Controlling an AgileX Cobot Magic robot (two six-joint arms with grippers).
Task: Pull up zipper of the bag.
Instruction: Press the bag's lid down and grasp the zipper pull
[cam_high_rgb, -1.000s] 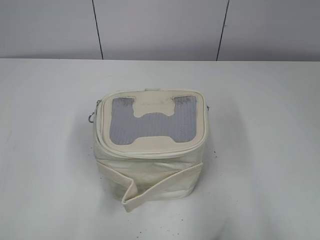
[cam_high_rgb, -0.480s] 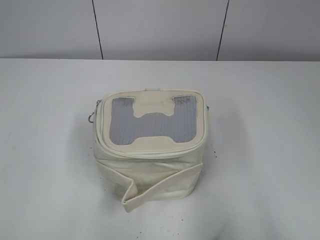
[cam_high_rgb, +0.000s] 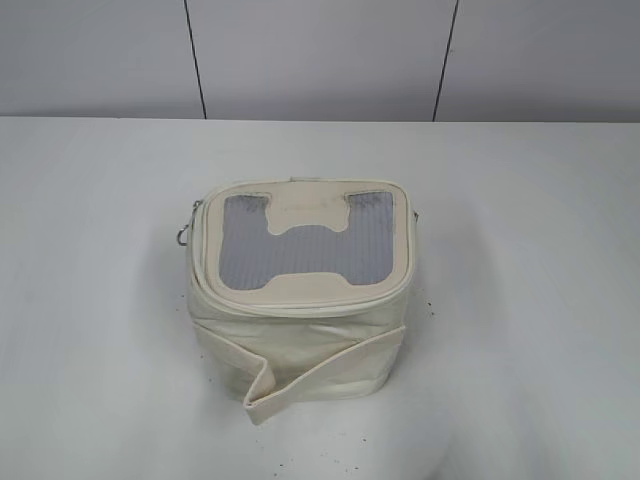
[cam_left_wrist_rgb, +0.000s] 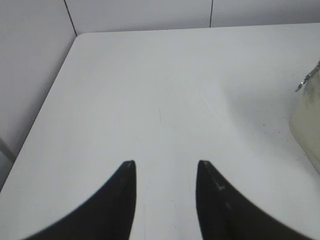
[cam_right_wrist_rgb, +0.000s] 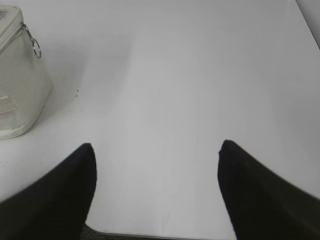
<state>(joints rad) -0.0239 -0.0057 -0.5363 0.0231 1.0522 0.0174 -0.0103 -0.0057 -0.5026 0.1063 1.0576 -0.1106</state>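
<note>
The cream bag (cam_high_rgb: 300, 310) stands in the middle of the white table, its top panel with an H-shaped patch of grey mesh facing up. The zipper (cam_high_rgb: 300, 303) runs around the top panel edge. One silver ring pull (cam_high_rgb: 184, 236) hangs at the bag's left side; it also shows in the left wrist view (cam_left_wrist_rgb: 303, 84). Another ring pull (cam_right_wrist_rgb: 36, 48) shows in the right wrist view on the bag's corner (cam_right_wrist_rgb: 20, 90). My left gripper (cam_left_wrist_rgb: 165, 167) is open and empty, left of the bag. My right gripper (cam_right_wrist_rgb: 156, 150) is open and empty, right of the bag. Neither gripper shows in the exterior view.
A loose cream strap flap (cam_high_rgb: 300, 385) juts out from the bag's front. The white table (cam_high_rgb: 520, 300) ends at a grey panelled wall (cam_high_rgb: 320, 60) behind. The table's near edge (cam_right_wrist_rgb: 160, 235) lies just under my right gripper.
</note>
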